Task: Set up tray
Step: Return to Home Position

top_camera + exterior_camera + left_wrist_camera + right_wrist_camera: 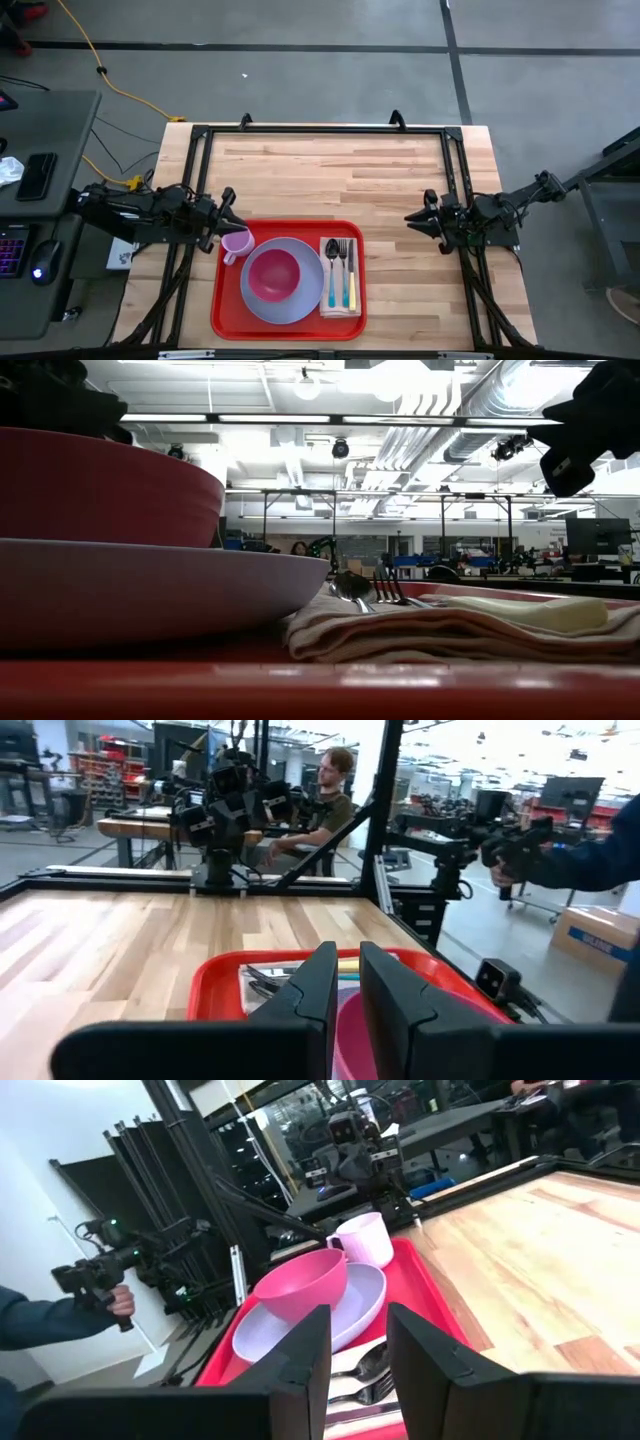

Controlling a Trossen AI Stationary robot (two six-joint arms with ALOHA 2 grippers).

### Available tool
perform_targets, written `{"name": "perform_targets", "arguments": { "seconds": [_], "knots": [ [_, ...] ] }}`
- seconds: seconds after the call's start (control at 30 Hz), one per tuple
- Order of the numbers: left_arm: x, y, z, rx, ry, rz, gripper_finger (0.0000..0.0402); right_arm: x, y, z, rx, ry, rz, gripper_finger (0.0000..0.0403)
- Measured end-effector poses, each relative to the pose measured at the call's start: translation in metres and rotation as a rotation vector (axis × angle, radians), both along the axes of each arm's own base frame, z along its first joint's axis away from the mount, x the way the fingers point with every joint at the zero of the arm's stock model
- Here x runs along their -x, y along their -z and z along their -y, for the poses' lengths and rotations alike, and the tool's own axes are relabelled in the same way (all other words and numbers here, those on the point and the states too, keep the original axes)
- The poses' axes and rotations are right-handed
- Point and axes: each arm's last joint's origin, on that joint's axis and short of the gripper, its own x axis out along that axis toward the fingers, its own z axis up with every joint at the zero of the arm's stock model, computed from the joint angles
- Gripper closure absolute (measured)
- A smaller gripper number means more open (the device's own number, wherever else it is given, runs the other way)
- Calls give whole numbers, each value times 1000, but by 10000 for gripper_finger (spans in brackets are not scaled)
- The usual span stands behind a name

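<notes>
- Two hands flank the tray (290, 229), and both are empty: the left hand (233, 212) has its fingers all but pressed together, with only a slit between them, while the right hand (410, 216) is slightly spread
- Nearer by far is the left hand: the tray's corner lies just ahead of its fingertips and a little to the side, and the pink cup (237, 244) stands just beside them
- From the right hand the tray lies ahead and off to one side, well apart, with bare worktop (400, 170) between; the end it meets first carries the napkin (340, 310) with the cutlery
- Beyond the napkin from that hand sit the plate (306, 264) and the pink bowl (273, 275) on it
- Running from one hand toward the other, the tray's long axis points each hand at a short end
- Judging by this layout the tray is set, and no retreat is left to make: the left hand is already drawn back and raised, and the right has free room behind it
</notes>
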Motion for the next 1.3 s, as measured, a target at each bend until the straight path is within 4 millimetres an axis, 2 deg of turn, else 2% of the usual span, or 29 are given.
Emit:
{"name": "perform_targets", "arguments": {
  "seconds": [0.27,1.3],
  "knots": [
    [0,-2,0,4,0,18,323,0,0,0,-57,-3,-6,324],
    [0,1,0,-2,3,-14,323,0,0,0,-57,-15,-9,324]
  ]
}}
